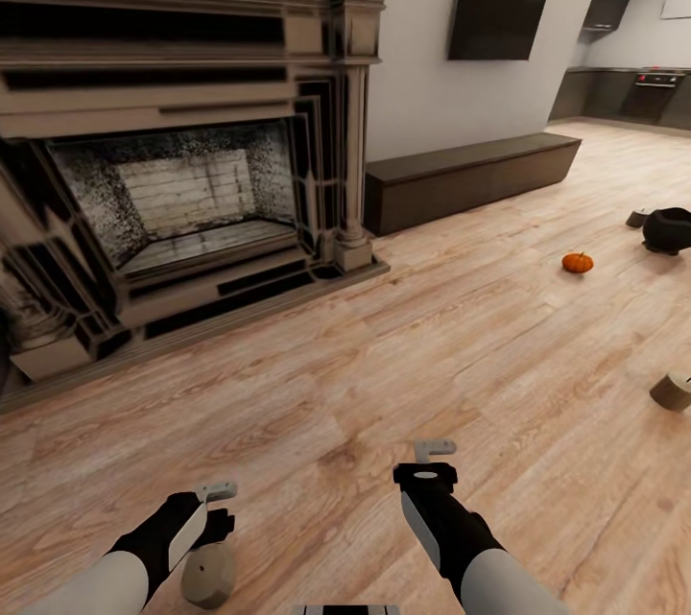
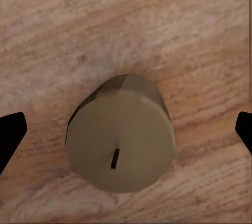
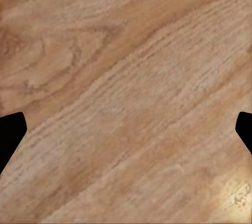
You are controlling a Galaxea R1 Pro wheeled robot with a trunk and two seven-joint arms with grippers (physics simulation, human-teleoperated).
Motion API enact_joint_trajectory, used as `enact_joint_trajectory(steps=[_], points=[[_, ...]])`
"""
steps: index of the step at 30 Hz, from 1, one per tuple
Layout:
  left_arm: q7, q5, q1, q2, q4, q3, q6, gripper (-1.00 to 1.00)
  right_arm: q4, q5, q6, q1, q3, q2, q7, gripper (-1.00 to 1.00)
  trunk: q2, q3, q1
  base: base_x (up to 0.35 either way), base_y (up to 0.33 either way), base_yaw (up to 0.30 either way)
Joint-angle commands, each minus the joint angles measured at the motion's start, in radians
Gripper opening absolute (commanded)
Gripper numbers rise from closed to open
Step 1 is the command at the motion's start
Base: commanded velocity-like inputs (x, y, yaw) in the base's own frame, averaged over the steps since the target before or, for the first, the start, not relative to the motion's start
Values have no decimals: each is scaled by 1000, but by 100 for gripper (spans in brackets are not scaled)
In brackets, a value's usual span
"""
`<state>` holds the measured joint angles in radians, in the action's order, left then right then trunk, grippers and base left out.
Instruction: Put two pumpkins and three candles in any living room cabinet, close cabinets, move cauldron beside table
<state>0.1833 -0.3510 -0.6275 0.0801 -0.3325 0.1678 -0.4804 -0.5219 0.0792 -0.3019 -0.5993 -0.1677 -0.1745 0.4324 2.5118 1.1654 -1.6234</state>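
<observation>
Head view: a candle [image 1: 208, 576] stands on the plank floor [image 1: 403, 346] under the left gripper [image 1: 213, 511]; a pumpkin [image 1: 577, 262], cauldron [image 1: 669, 230] and second candle [image 1: 672, 391] lie to the right, before the cabinet [image 1: 470, 178].

Left wrist view: the left gripper's fingers [image 2: 10, 137] are spread wide around the candle [image 2: 121, 140], apart from it.

Right wrist view: the right gripper [image 3: 126, 135] is spread wide above the floor.

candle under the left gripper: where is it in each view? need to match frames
Head view: the candle stands on the plank floor at bottom left, just below the left gripper.
Left wrist view: it sits mid-frame, top and wick facing the camera, apart from both fingertips.
Right wrist view: not in it; only floor planks between the right gripper's fingertips.
Shared landmark: the wood plank floor.
</observation>
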Motion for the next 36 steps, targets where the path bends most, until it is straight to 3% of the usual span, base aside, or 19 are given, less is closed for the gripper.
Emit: enact_joint_trajectory(steps=[1, 10, 19, 36], points=[[8, -11, 0, 1, -2, 7, -3, 100, -1, 8, -4, -1, -4, 0, 8, 100, 0, 1, 0, 65, 0, 0], [8, -10, 0, 0, -2, 8, 1, 100, -1, 8, -4, -1, -4, 0, 8, 100, 0, 1, 0, 19, 0, 0], [8, -8, 0, -1, -2, 10, 3, 100, -1, 8, -4, -1, -4, 0, 8, 100, 2, 36, -4, 1, 0, 0], [7, -7, 0, -2, -2, 13, 3, 100, -24, 3, 2, -1, -4, 0, 9, 100, 2, 36, -4, 0, 0, 0]])
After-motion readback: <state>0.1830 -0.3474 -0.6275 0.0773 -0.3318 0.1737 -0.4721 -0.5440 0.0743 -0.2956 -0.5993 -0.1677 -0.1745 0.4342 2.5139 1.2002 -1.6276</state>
